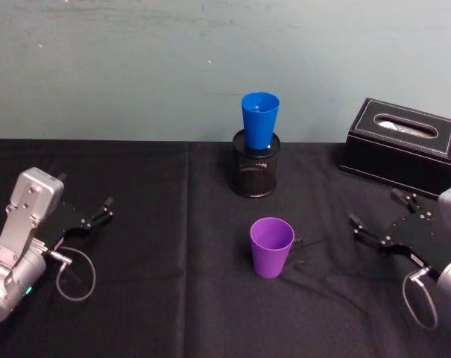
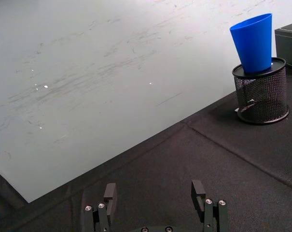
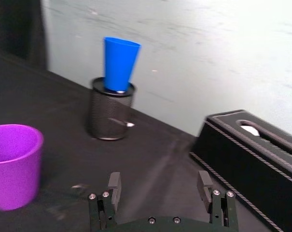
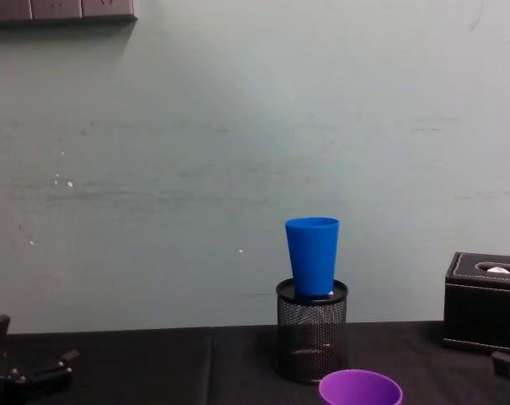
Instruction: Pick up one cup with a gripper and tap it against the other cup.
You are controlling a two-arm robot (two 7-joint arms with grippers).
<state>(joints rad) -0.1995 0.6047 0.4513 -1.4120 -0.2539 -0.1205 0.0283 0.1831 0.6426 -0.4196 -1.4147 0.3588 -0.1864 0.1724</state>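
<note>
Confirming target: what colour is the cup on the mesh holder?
Blue cup; best in left wrist view.

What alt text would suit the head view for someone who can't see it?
A purple cup stands upright mid-table on a black cloth, and behind it a blue cup sits on a black mesh pen holder. The left gripper and right gripper are open at either side, touching nothing; a black tissue box sits far right.

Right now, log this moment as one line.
phase: pre-grasp | purple plastic tumbler: upright, ungrasped | blue plastic tumbler: upright on black mesh holder | left gripper: open, empty | right gripper: open, empty
</note>
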